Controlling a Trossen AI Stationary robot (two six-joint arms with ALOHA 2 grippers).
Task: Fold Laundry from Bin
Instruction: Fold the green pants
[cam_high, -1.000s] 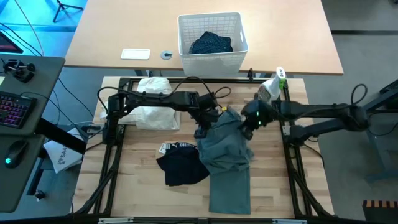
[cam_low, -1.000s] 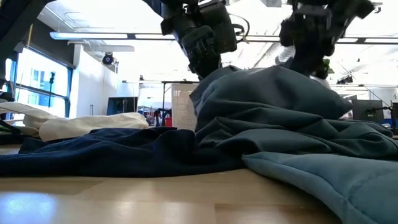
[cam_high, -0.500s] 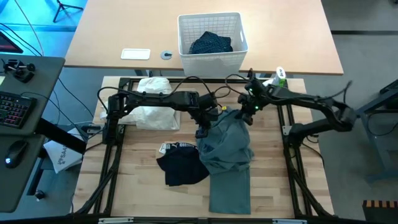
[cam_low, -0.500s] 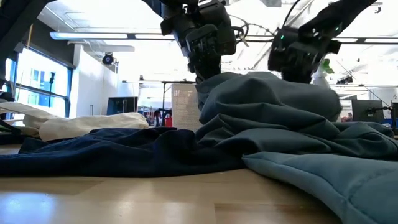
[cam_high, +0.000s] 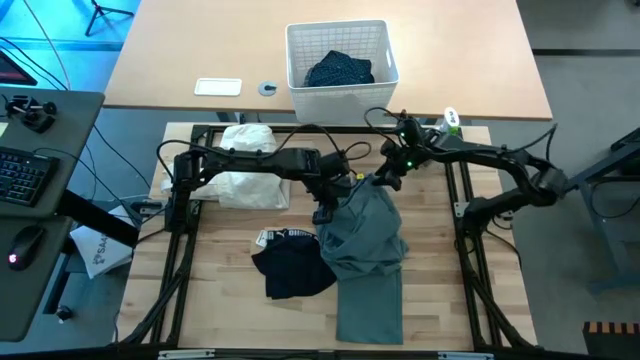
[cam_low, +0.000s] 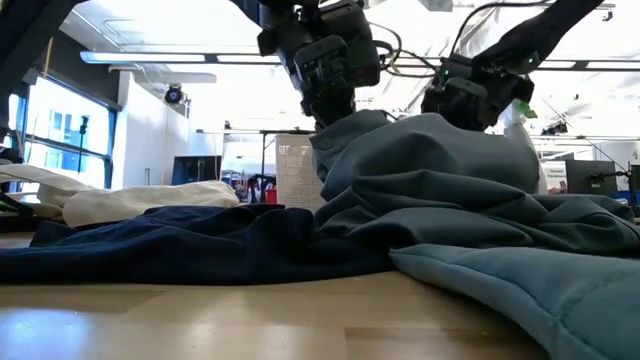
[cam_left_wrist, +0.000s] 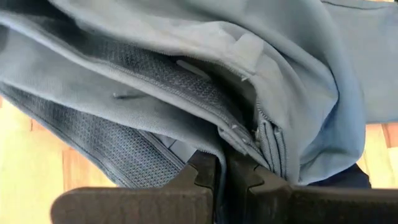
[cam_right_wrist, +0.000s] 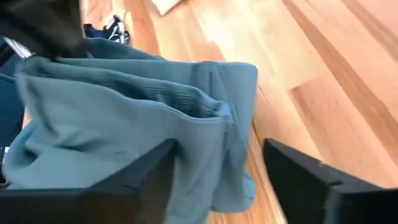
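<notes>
Beyond the worktable, the bin holds navy dotted trousers.

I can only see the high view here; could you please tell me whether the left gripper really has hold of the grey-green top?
Observer: Yes. The left wrist view shows the left gripper shut on a seam of the grey-green top.
Operator: Thank you. And is the right gripper gripping it too?
Observer: No. The right wrist view shows the right gripper open, with cloth lying between its fingers.
Operator: Is the top raised off the table?
Observer: Only partly. The low view shows it bunched up beneath the grippers, its lower part on the table.
</notes>
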